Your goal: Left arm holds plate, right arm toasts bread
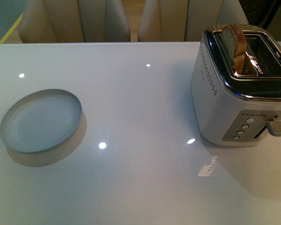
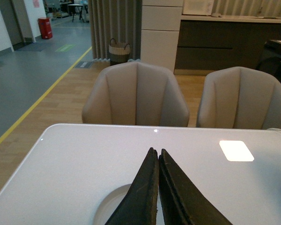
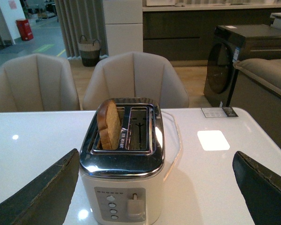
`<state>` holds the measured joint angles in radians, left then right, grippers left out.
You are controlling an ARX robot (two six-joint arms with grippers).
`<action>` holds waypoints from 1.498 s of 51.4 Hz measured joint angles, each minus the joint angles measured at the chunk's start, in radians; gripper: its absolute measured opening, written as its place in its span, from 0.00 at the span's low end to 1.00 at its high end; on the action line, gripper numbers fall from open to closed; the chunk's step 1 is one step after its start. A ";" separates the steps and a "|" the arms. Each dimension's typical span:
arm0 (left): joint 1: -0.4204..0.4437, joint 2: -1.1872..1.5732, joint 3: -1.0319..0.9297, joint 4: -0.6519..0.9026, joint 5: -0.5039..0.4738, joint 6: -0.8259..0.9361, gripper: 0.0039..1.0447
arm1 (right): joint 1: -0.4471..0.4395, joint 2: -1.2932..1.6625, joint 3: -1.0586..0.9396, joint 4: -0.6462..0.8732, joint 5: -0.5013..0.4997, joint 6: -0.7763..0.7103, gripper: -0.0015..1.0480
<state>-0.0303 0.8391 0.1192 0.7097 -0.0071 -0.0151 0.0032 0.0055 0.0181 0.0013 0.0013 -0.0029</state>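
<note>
The pale grey-blue plate (image 1: 41,120) lies flat on the white table (image 1: 140,93) at the left, with nothing on it. A silver toaster (image 1: 241,89) stands at the right, its lever (image 1: 275,127) up. The bread (image 1: 234,44) sticks up out of the toaster's left slot, also seen as a tan slice (image 3: 108,125) in the right wrist view. My left gripper (image 2: 157,157) is shut with nothing between its fingers, hovering well above the table's height. My right gripper (image 3: 157,192) is open wide, facing the toaster's front (image 3: 122,192) from a short way back. Neither arm shows in the front view.
Beige chairs (image 1: 75,21) stand behind the table's far edge. A small card (image 3: 219,112) lies on the table beyond the toaster. A dark appliance (image 3: 243,56) and cabinets stand further back in the room.
</note>
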 joint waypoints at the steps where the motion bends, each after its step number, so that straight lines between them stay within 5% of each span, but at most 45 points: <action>1: 0.009 -0.012 -0.005 -0.006 0.000 0.000 0.03 | 0.000 0.000 0.000 0.000 0.000 0.000 0.91; 77: 0.026 -0.703 -0.106 -0.587 0.007 0.001 0.03 | 0.000 0.000 0.000 0.000 0.000 0.000 0.91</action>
<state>-0.0040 0.1360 0.0128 0.1223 -0.0002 -0.0139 0.0032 0.0055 0.0181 0.0013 0.0013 -0.0029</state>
